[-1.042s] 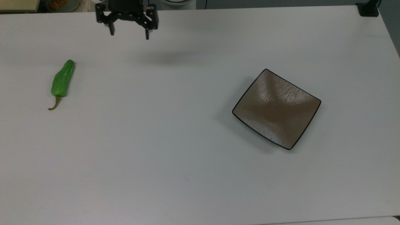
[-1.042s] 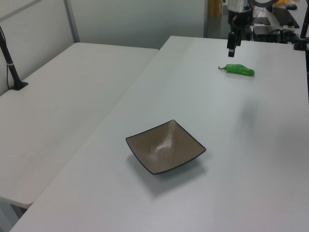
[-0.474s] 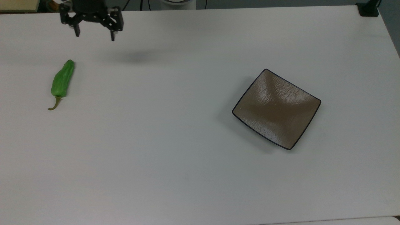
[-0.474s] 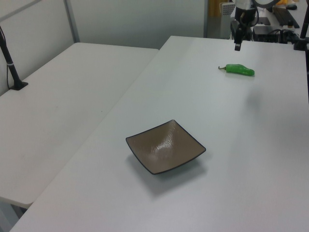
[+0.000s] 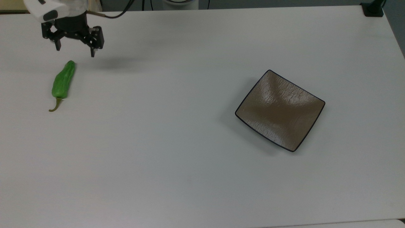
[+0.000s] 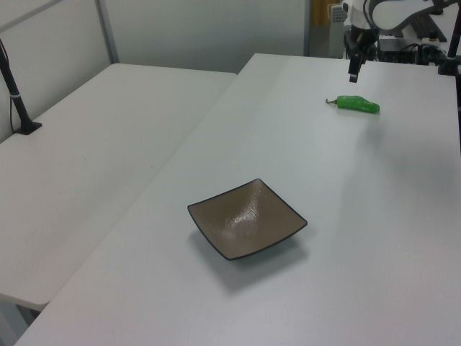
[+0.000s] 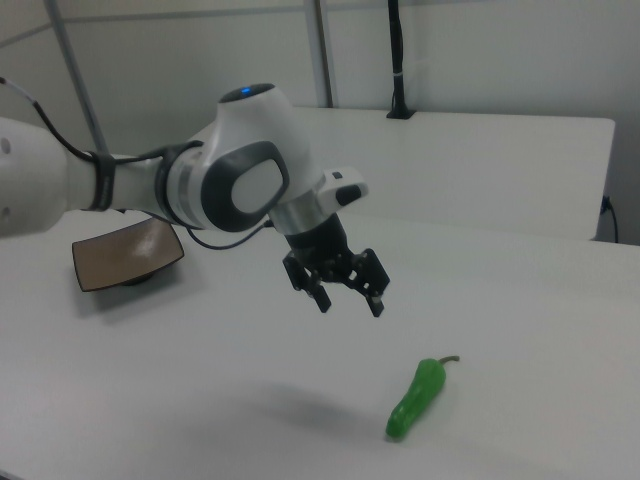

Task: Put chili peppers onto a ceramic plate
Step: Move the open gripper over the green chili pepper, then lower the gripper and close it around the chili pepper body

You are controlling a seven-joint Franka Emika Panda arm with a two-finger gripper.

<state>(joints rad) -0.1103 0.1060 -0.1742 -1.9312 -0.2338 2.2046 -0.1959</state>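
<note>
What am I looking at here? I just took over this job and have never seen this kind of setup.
It is one robot arm with a two-finger gripper, seen by three cameras: one looks down from above, two look from opposite sides. On the white table lie a green chili pepper and a square brown plate, far apart. The plate has nothing on it. The gripper hangs in the air near the pepper's blunt end, fingers spread open, holding nothing. The pepper is not yet picked up.
</note>
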